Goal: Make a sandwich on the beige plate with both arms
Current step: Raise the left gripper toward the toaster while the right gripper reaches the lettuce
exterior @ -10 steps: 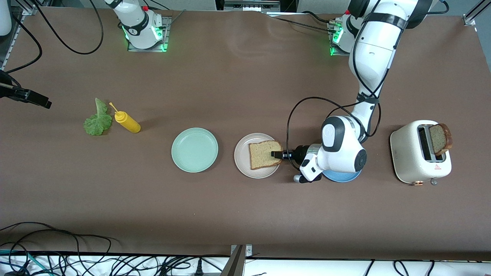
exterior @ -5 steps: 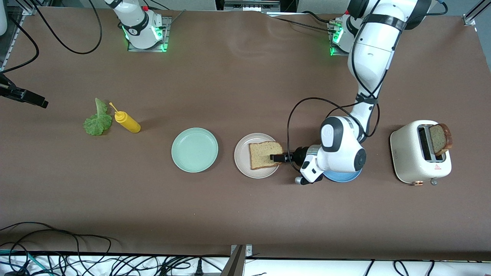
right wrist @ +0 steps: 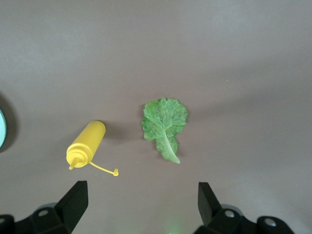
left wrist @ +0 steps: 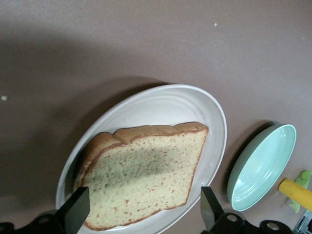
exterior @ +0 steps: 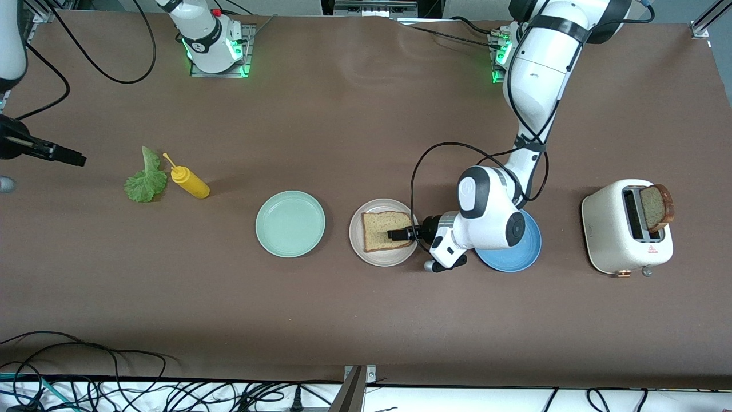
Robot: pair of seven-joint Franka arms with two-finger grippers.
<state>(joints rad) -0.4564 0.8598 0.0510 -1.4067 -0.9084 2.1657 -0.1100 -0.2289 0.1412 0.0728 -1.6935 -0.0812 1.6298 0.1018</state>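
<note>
One brown bread slice [exterior: 382,230] lies flat on the beige plate [exterior: 359,243]. My left gripper [exterior: 396,234] hovers low over the slice's edge toward the blue plate, open, with the slice between its spread fingers in the left wrist view [left wrist: 145,192]. A second bread slice [exterior: 656,207] stands in the toaster [exterior: 617,234]. The green lettuce leaf [exterior: 145,178] lies on the table at the right arm's end. My right gripper [exterior: 71,156] is open and empty, up in the air beside the lettuce [right wrist: 165,123].
A yellow squeeze bottle [exterior: 189,182] lies beside the lettuce. A mint-green plate [exterior: 290,224] sits beside the beige plate. A blue plate [exterior: 523,252] lies partly under the left wrist. Cables run along the table's front edge.
The left gripper moved toward the right arm's end, and the bread slid with it farther onto the beige plate. More of the blue plate shows. The right gripper shifted slightly toward the lettuce.
</note>
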